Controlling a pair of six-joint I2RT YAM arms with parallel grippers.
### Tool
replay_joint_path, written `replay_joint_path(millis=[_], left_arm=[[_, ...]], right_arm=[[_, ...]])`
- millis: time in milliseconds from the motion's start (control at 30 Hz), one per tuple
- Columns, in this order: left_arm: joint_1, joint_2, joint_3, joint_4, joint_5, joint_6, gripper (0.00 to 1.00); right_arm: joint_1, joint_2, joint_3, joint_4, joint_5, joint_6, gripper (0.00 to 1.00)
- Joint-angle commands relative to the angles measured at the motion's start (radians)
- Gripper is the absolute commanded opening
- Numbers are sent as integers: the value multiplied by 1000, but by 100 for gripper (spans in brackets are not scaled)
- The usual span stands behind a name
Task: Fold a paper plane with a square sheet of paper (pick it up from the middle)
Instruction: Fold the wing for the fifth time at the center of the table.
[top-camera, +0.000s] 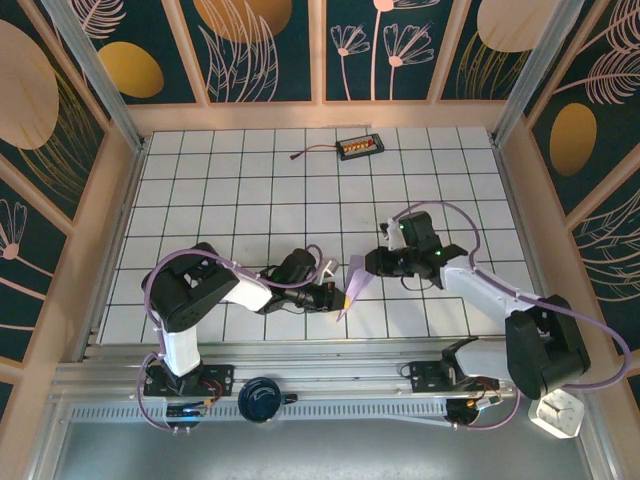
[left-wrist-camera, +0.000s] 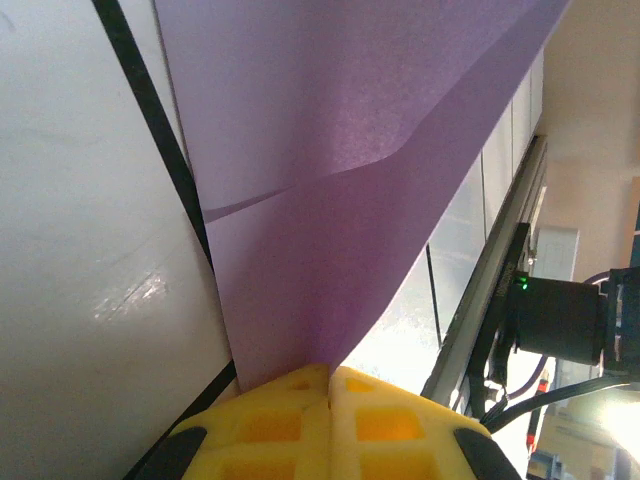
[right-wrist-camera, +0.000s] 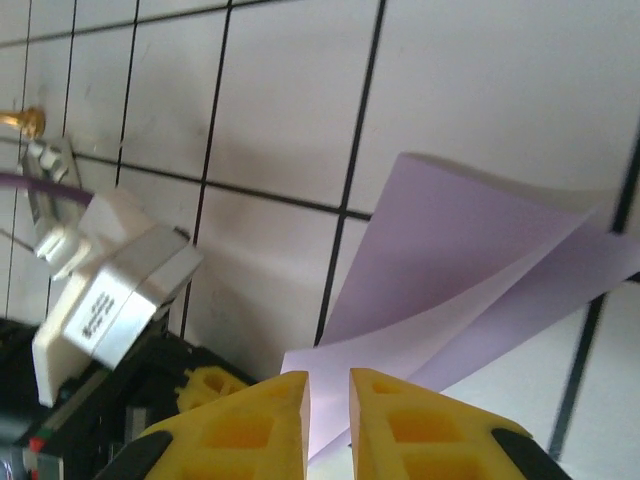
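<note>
The pale lavender sheet of paper (top-camera: 354, 284) is folded into a slim pointed shape and stands on edge between the two grippers, just above the tiled table. My left gripper (top-camera: 333, 296) is shut on its lower end; in the left wrist view the yellow fingertips (left-wrist-camera: 300, 395) pinch the paper (left-wrist-camera: 340, 180), which fans upward with a crease across it. My right gripper (top-camera: 372, 263) is at the paper's upper end. In the right wrist view its jaws (right-wrist-camera: 329, 388) stand a narrow gap apart, with an edge of the layered paper (right-wrist-camera: 470, 260) in that gap.
A small black block with orange connectors and a cable (top-camera: 360, 148) lies at the back of the table. Wooden walls close in three sides. A metal rail (top-camera: 320, 375) runs along the near edge. The left arm's white camera housing (right-wrist-camera: 110, 290) sits close to the right gripper.
</note>
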Motion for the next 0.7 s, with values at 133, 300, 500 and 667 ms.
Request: replay_joint_path(millis=[133, 300, 500, 667], left_arm=[[2, 39, -19, 16, 29, -35, 0], [1, 39, -19, 13, 30, -38, 0], [1, 44, -18, 5, 25, -39, 0], [1, 40, -18, -6, 8, -40, 0]], right_arm=[[83, 49, -48, 144, -29, 20, 14], [83, 110, -40, 196, -30, 22, 11], [83, 161, -28, 191, 24, 2, 9], [81, 194, -35, 211, 48, -2, 8]])
